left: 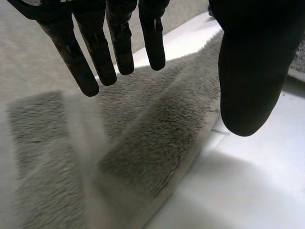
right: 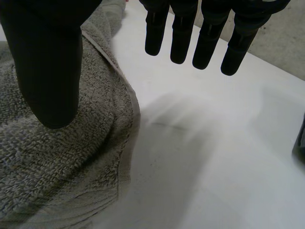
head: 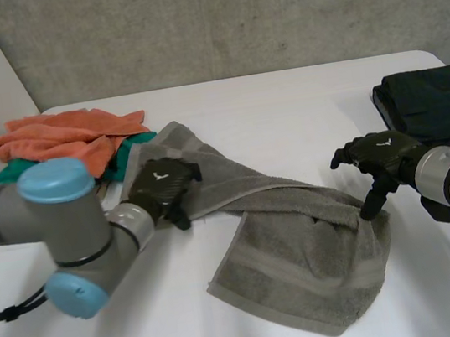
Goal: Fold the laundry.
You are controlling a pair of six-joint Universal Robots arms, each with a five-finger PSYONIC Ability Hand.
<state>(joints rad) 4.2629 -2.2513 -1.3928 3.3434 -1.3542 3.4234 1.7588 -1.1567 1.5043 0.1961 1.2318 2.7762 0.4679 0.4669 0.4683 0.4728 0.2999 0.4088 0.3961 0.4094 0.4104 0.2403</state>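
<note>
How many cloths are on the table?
4: grey towel in the middle, orange cloth on green cloth at left, dark folded cloth at right; more may hide underneath.

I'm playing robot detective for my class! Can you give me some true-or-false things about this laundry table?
1. The grey towel is neatly folded. False: it lies rumpled.
2. An orange cloth lies in a pile near the left robot hand. True.
3. The right robot hand is squeezing the towel. False: it is open at the towel's edge, gripping nothing.
4. A dark folded cloth lies near the right robot hand. True.
</note>
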